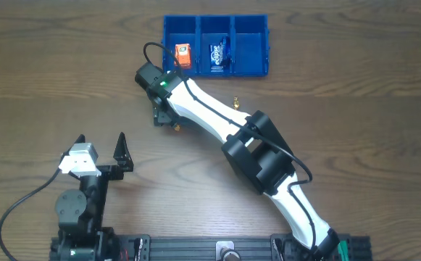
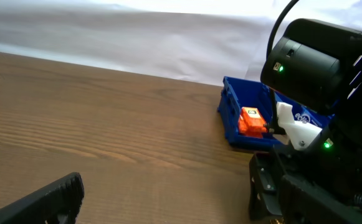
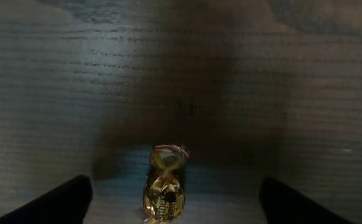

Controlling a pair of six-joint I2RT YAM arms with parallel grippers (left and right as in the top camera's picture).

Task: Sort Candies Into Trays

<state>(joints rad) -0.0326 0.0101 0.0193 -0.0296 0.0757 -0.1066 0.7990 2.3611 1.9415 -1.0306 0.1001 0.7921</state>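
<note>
A blue tray [image 1: 261, 45] with three compartments stands at the back of the table. Its left compartment holds an orange candy [image 1: 182, 54], also seen as the orange candy [image 2: 252, 121], and the middle one holds a blue candy [image 1: 219, 55]. My right gripper [image 1: 164, 116] is low over the table in front of the tray's left end. It is open, with a gold-wrapped candy [image 3: 166, 184] lying on the wood between its fingers. A second small gold candy [image 1: 234, 98] lies to the right of that arm. My left gripper [image 1: 101, 148] is open near its base and holds nothing.
The right arm [image 1: 217, 119] stretches diagonally across the middle of the table. The tray's right compartment [image 1: 250, 45] looks bare. Wide wooden tabletop [image 1: 43, 80] lies to the left and far right.
</note>
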